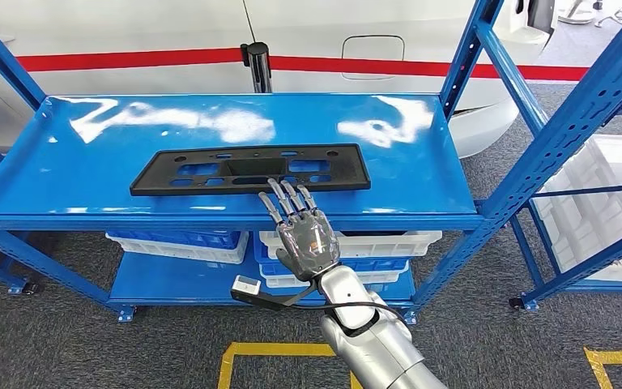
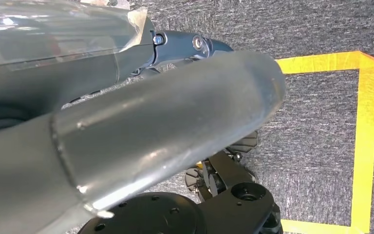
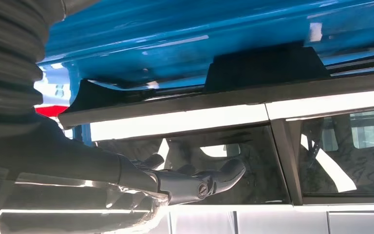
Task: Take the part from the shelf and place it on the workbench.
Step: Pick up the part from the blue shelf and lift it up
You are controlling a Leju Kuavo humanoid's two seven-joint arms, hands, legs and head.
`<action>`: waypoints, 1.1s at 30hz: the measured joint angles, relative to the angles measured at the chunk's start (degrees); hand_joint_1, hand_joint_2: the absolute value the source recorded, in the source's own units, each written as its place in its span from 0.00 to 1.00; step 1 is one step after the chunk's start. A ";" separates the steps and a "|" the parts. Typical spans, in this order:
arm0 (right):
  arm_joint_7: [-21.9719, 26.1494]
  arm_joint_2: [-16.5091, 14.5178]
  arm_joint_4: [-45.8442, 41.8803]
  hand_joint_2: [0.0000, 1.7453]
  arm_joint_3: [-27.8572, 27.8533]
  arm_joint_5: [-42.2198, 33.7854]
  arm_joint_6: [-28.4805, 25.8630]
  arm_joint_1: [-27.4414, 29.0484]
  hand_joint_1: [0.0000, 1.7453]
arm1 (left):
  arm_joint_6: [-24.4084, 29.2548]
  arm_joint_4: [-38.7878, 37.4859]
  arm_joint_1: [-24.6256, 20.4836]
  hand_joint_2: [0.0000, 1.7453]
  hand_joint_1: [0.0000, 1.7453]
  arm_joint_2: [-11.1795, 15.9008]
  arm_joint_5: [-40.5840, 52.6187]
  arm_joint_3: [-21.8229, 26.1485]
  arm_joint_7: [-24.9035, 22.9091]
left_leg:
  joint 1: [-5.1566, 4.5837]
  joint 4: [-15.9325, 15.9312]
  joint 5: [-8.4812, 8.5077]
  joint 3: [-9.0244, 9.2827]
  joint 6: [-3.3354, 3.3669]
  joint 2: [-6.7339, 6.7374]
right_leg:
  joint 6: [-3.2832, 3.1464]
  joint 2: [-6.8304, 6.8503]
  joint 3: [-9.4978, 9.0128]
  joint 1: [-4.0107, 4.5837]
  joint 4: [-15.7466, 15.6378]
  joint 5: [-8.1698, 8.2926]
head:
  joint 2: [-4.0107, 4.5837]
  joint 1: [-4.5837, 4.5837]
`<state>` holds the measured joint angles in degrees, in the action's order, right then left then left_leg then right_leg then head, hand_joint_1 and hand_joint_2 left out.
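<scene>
**Right hand reaches for the black part on the blue shelf**

The part [image 1: 250,169], a flat black panel with several cut-outs, lies on the top deck of the blue shelf [image 1: 65,162], lengthwise across it and close to the front edge; from the deck's centre it sits toward 6 o'clock. The right hand [image 1: 304,231] comes up from 5 o'clock of the part with its fingers spread and holding nothing; the fingertips [image 1: 274,185] reach the near long edge of the panel, though whether they touch it or hover just above cannot be told; in the right wrist view the fingers [image 3: 209,178] lie stretched out below the shelf edge, apart and empty. The left hand [image 2: 175,46] hangs toward the grey floor and is largely hidden by the arm; it is open.

Judging by its look, the part is moulded plastic: light, stiff, thin, with a matte face that should not slip much; being long and flat, it may tilt if taken at 1 end. The near long edge, about mid-length, looks the best hold, thumb beneath and fingers on top; the cut-outs offer a second purchase. White bins [image 1: 372,243] sit on the lower deck at 6 o'clock of the part.
</scene>
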<state>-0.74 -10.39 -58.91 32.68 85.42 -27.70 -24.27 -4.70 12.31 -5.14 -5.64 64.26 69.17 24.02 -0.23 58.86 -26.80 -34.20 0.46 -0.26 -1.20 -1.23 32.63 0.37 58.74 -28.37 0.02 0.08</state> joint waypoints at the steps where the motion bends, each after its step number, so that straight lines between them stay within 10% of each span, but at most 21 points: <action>1: 0.00 -0.02 0.16 1.00 0.00 0.01 -0.10 -0.01 0.00 | 0.00 0.00 0.00 0.00 0.00 0.00 0.00 0.01 0.00 | 0.02 0.00 0.00 0.00 0.00 0.00 | 0.00 0.00 0.00 0.01 0.00 0.00 | 0.00 0.01; 8: -0.02 -0.09 1.87 1.00 0.00 0.33 -1.13 -0.52 0.00 | 0.08 0.00 0.00 0.00 0.00 -0.13 0.02 0.00 0.00 | 0.21 0.08 -0.03 -0.01 0.09 -0.03 | 0.05 -0.01 0.00 0.08 -0.02 0.03 | 0.00 0.01; 15: -0.04 -0.42 3.05 1.00 -0.02 0.51 -1.62 -0.69 0.00 | 0.13 0.00 -0.01 0.00 0.00 -0.21 0.02 0.00 -0.01 | 0.34 -1.19 0.40 0.70 1.52 0.15 | 0.64 0.10 0.18 -0.07 0.12 -0.12 | 0.00 0.00; 19: -0.21 -0.32 4.08 1.00 -0.07 0.69 -3.01 -0.96 0.00 | 0.12 0.00 -0.02 0.00 0.00 -0.33 0.04 0.00 -0.05 | 0.91 -2.47 0.93 1.56 1.92 0.53 | 0.80 0.40 5.80 -0.65 11.30 -4.62 | 0.00 -0.11; 21: -0.24 -0.13 4.85 1.00 -0.23 0.70 -3.33 -0.79 0.00 | 0.12 0.00 0.01 0.00 0.00 -0.38 0.04 0.00 -0.07 | 1.21 -2.43 0.79 1.62 1.66 0.55 | 1.70 0.51 7.96 -1.38 14.92 -5.10 | 0.00 -0.10; 25: -0.26 -0.06 5.77 1.00 -0.41 0.81 -3.73 -0.84 0.00 | 0.12 0.03 0.04 0.00 0.00 -0.41 0.04 0.01 -0.07 | 2.25 -1.44 -0.28 1.92 -0.26 0.49 | 4.56 1.17 2.42 -2.85 2.97 0.06 | 0.00 -0.25; 30: -0.22 -0.46 7.07 1.00 -0.59 0.92 -4.79 -1.34 0.00 | 0.13 0.05 0.04 0.00 0.00 -0.53 -0.02 0.01 0.04 | 2.80 -0.74 -1.11 1.93 -2.04 0.43 | 2.67 0.58 0.95 -2.46 0.74 0.51 | 0.00 -0.21; 33: -0.08 -0.87 7.80 1.00 -0.67 0.96 -5.25 -1.70 0.00 | 0.27 0.04 0.03 0.00 0.00 -0.65 -0.14 0.02 0.13 | 2.88 6.89 -5.10 -1.65 -2.17 0.39 | 1.78 0.50 0.57 -2.24 0.64 0.36 | 0.00 0.00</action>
<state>-0.82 -11.26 -51.11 32.00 86.37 -32.95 -25.97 -4.43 12.35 -5.11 -6.29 64.12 69.19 24.15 2.65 65.75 -31.90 -35.84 -1.71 0.13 0.58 -0.72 33.20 -1.87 59.37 -28.00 0.02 0.08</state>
